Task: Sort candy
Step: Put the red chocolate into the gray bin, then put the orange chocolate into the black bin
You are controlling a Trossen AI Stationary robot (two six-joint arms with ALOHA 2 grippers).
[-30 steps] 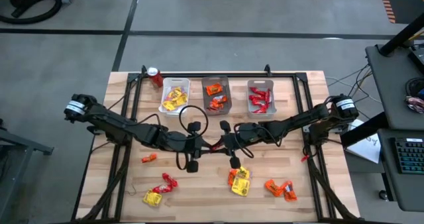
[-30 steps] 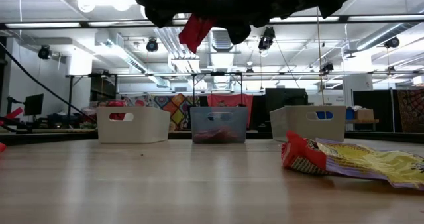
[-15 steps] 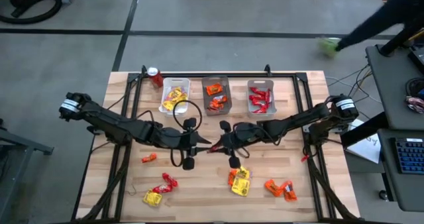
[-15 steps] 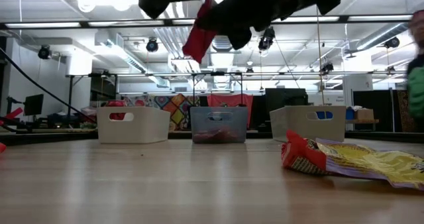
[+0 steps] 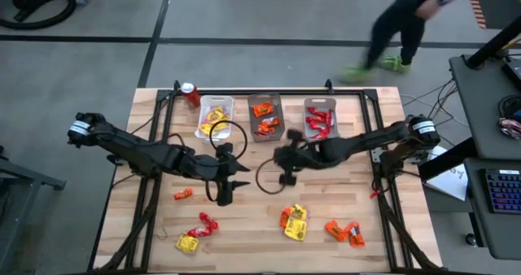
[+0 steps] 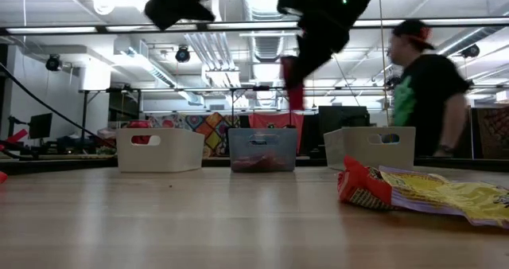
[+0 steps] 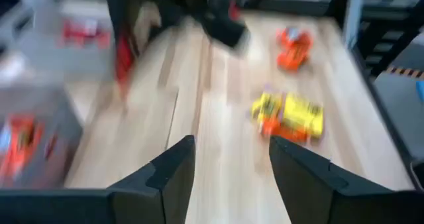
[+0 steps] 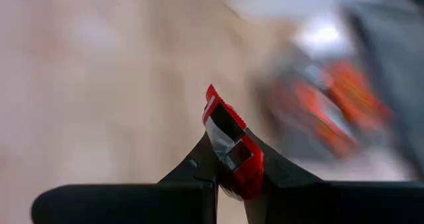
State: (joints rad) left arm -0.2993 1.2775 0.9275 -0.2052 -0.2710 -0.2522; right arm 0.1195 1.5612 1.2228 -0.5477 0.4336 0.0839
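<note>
My right gripper [image 8: 230,166] is shut on a red candy [image 6: 293,82], above the table in front of the gap between the orange-candy bin [image 5: 265,118] and the red-candy bin [image 5: 319,119]. My left gripper [image 7: 228,164] stands open over the table's middle [image 5: 241,174], with nothing between its fingers. Loose candy lies flat on the wood: an orange packet [image 5: 183,194], red [image 5: 203,224] and yellow [image 5: 188,242] ones near the front left, a yellow-orange heap [image 5: 293,220], and orange packets [image 5: 343,230]. The yellow-candy bin [image 5: 215,116] stands at the far left. My right gripper pinches the red candy between its two fingers. In the wrist view one end [image 8: 217,114] juts out past the fingertips, with the rest of the packet between them. In the low view the candy hangs below the fingers, well clear of the table.
A red soda can [image 5: 190,93] stands at the far left corner beside the bins. Black frame rails [image 5: 163,137] run along both sides of the table. A person [image 6: 425,94] walks past behind the far edge.
Both grippers were together at the red candy over the table's middle. My left gripper has let it go and drawn back toward the left edge. My right gripper has turned and carried the candy down toward the far bins. A person has walked into view behind the table.
</note>
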